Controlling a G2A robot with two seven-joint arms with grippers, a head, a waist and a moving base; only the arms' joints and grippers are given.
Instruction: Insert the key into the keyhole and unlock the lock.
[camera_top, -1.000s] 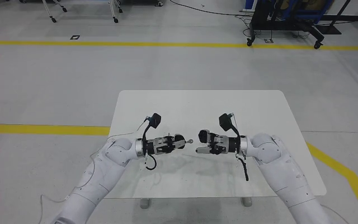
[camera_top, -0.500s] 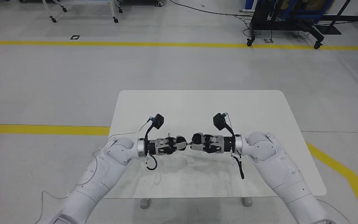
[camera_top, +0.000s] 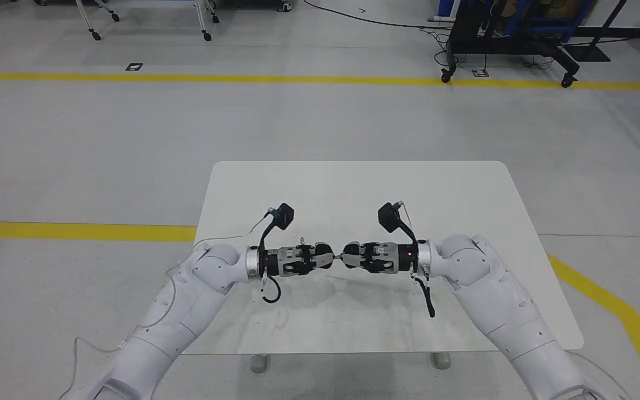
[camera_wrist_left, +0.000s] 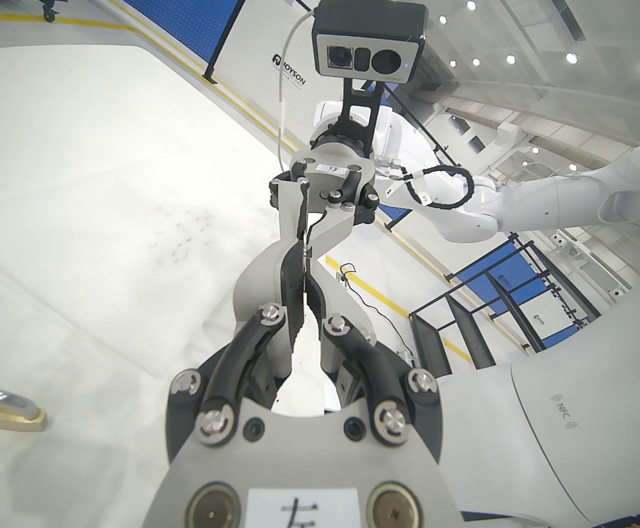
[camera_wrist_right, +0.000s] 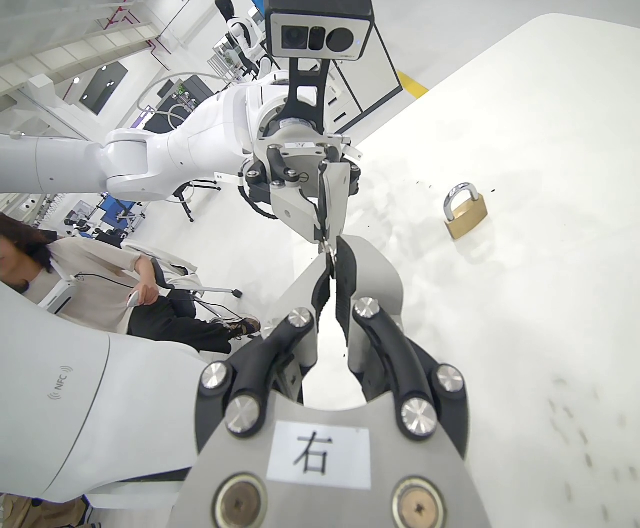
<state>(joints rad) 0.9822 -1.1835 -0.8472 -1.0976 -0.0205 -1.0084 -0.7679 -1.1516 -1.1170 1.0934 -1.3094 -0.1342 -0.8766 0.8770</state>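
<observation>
A small metal key (camera_wrist_left: 303, 248) (camera_wrist_right: 327, 245) hangs above the middle of the white table (camera_top: 450, 190), pinched edge-on between two grippers that meet tip to tip. My left gripper (camera_top: 336, 257) (camera_wrist_left: 303, 260) is shut on the key from one side. Facing it, my right gripper (camera_top: 348, 256) (camera_wrist_right: 332, 257) has its pads closed on the key's other end. A brass padlock (camera_wrist_right: 466, 210) (camera_wrist_left: 17, 411) with a silver shackle lies flat on the table, well apart from both grippers and below them.
The table's front edge (camera_top: 400, 352) runs just under both forearms. Small dark specks (camera_wrist_right: 585, 430) mark the tabletop near the right arm. Racks and carts (camera_top: 510, 40) stand on the floor far behind the table.
My right gripper has moved left to meet the left gripper and closed on the key held there. The left arm barely shifted.
</observation>
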